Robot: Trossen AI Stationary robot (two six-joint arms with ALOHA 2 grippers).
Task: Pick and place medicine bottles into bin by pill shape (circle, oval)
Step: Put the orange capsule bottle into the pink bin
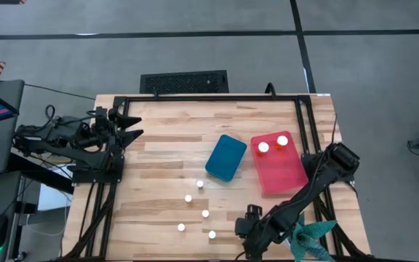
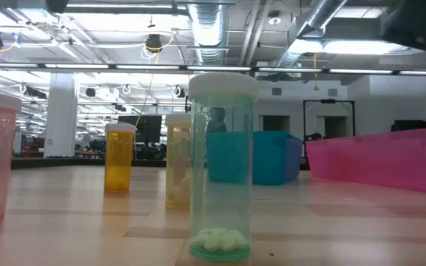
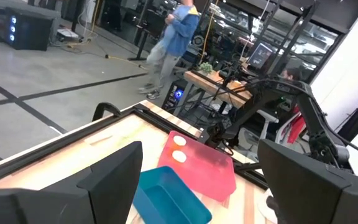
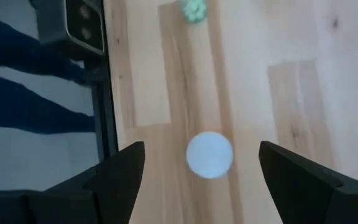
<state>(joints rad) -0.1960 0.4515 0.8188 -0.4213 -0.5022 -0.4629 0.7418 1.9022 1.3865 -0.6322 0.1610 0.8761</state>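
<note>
Medicine bottles are what I sort, and my right gripper [image 4: 201,168] hangs over one white-capped bottle [image 4: 209,154] near the table's front edge, fingers apart and around nothing yet. Beside it on the wood, five more bottles [image 1: 188,198] wait loose. Further out, the red tray [image 1: 278,169] already holds two (shape unreadable from above); the teal tray [image 1: 225,156] holds none. My left gripper [image 1: 133,124] idles open, far left.

Two bottles [image 1: 273,144] in red bin [image 1: 280,175]

both grippers' fingers [image 4: 123,177] spread — only the left idle
</note>
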